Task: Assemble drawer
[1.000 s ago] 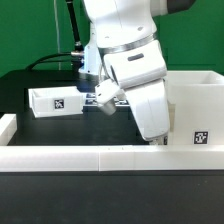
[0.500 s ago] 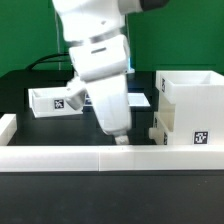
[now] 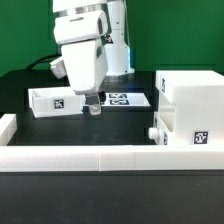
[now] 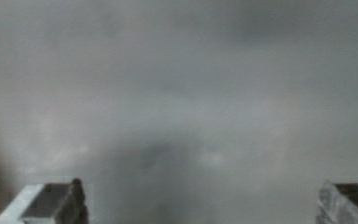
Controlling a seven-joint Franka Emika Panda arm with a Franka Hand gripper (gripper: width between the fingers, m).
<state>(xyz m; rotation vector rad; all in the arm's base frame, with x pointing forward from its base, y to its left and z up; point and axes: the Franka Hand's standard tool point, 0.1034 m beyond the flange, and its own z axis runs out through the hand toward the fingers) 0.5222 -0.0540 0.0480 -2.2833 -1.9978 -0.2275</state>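
The large white cube case (image 3: pixel 190 100) stands at the exterior view's right, with a tag on its front. A smaller white part (image 3: pixel 160 125) sits against its left side. One white open-topped tray (image 3: pixel 55 100) with a tag lies at the left. My gripper (image 3: pixel 93 106) hangs just right of that tray, close above the table, and touches nothing. In the wrist view the gripper (image 4: pixel 202 205) is open, its fingertips (image 4: pixel 51 202) wide apart over a blurred grey surface with nothing between them.
The marker board (image 3: pixel 128 99) lies flat behind the gripper, between tray and case. Low white wall segments (image 3: pixel 100 158) edge the table's front and its left (image 3: pixel 8 125). Black cables run at the back left.
The arm has swung from beside the case to the exterior view's left and risen, ending next to the tray. The case and the part at its side are now uncovered.
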